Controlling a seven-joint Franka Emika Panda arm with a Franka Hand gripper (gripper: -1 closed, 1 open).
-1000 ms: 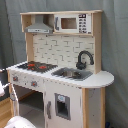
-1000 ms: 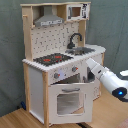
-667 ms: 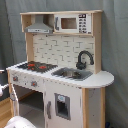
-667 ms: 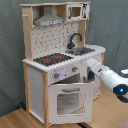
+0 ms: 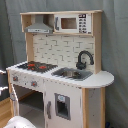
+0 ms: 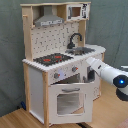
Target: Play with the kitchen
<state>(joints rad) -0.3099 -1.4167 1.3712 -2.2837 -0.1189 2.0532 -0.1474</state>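
Kitchen (image 6: 55, 70) upright, long axis vertical, front facing near-right in second exterior view; oven door (image 6: 70, 100) ajar. Gripper hidden, fingers' state unclear.

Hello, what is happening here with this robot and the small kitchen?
A white robot arm is playing with a child's toy kitchen of pale wood and white panels. In the second exterior view the arm reaches in from the right towards the front of the unit, just below the counter, next to the windowed oven door. Its gripper is hidden there, so a grasp cannot be confirmed. The oven door seems to stand slightly ajar. The hob, sink and black tap are untouched.
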